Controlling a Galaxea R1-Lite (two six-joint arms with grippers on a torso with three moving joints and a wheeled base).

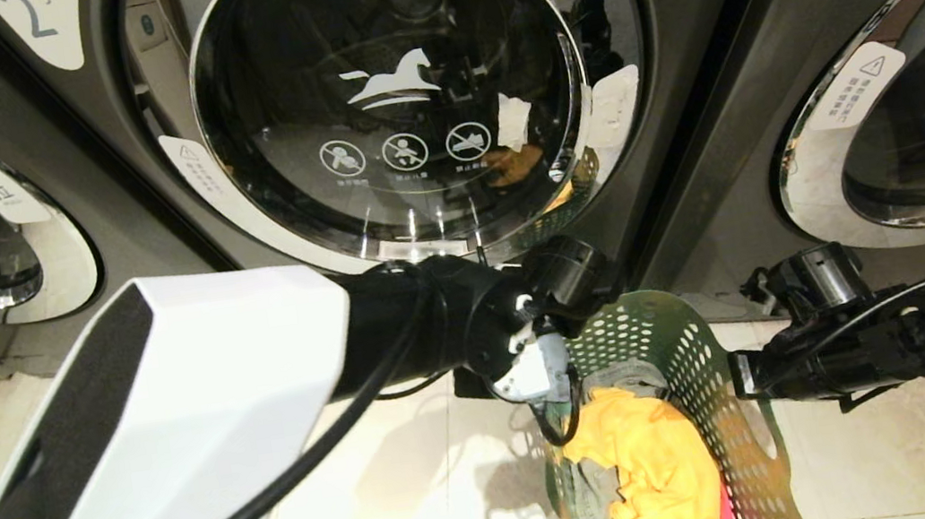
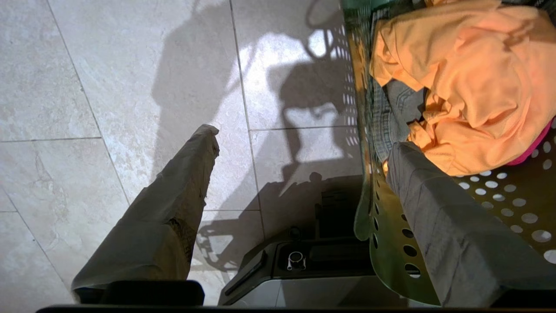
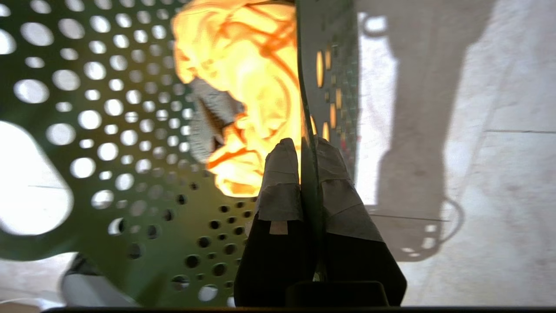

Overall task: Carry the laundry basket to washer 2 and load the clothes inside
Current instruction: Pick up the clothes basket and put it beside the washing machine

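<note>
Pale floor tiles (image 1: 423,491) run up to three dark grey front-load washers; washer 2 (image 1: 394,97), round glass door shut, fills the top centre. At lower centre sits the dark green perforated plastic laundry basket (image 1: 718,404), orange garment (image 1: 646,469) inside. Right gripper (image 3: 304,152) pinches the basket's wall, left gripper (image 2: 299,156) spread wide straddling the opposite wall

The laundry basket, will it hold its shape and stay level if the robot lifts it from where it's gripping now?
The laundry basket probably flexes: its thin perforated wall is pinched by the shut right gripper alone. The open left gripper only straddles the other wall, so a lift now would likely tilt. The clothes look light and floppy.
</note>
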